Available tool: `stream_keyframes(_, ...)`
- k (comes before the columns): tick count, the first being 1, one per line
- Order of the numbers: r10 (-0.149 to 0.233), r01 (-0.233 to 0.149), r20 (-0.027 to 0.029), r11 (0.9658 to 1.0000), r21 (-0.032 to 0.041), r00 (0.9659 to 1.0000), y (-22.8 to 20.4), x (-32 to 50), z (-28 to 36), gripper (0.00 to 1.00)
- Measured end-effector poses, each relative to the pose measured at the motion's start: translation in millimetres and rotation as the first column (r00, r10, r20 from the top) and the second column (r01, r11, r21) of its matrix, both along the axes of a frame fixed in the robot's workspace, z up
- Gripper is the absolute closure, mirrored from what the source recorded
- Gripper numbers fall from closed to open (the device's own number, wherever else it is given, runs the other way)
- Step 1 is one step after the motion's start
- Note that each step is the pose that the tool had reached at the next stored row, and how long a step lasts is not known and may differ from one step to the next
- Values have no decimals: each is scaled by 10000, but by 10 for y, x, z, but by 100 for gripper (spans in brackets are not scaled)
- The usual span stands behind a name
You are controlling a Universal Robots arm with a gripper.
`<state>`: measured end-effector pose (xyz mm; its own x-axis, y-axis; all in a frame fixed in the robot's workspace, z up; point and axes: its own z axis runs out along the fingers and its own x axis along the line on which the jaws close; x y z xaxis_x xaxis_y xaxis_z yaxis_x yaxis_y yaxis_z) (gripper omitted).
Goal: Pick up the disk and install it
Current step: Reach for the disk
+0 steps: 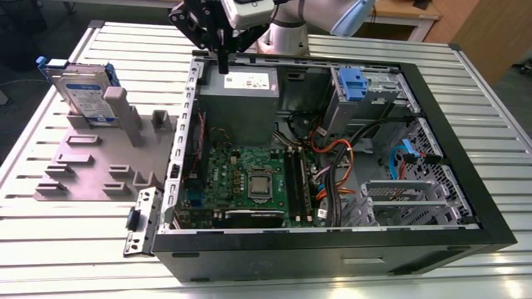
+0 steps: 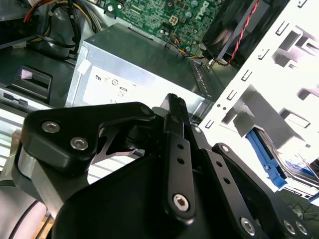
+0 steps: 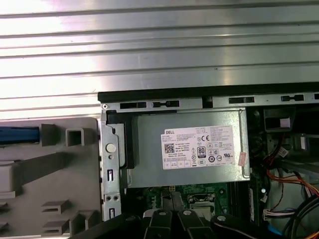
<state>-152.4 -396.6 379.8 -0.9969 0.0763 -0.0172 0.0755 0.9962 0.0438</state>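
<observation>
In the exterior view we see the claw (image 1: pixel 223 66) hanging over the far edge of the open computer case (image 1: pixel 432 131), just above the grey power supply box (image 1: pixel 241 93) with its white sticker. Its fingers are pressed together into one thin black bar and hold nothing; in the second wrist view the fingers (image 2: pixel 175 117) also lie closed against each other over that same box. The disk (image 1: pixel 83 93) stands upright on its edge in a slot of the grey holder (image 1: pixel 91 168), which lies on the slatted metal table (image 1: pixel 66 249) to the exterior view's left of the case. We see its blue-and-white label and blue frame. The disk is well apart from the claw.
</observation>
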Motion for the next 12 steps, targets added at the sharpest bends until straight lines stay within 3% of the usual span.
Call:
stream_keyframes(4, 1, -1, 0, 10000, 0, 10000, 33, -37, -2, 89)
stream_keyframes(12, -1, 1, 0, 10000, 0, 10000, 38, -54, -9, 89)
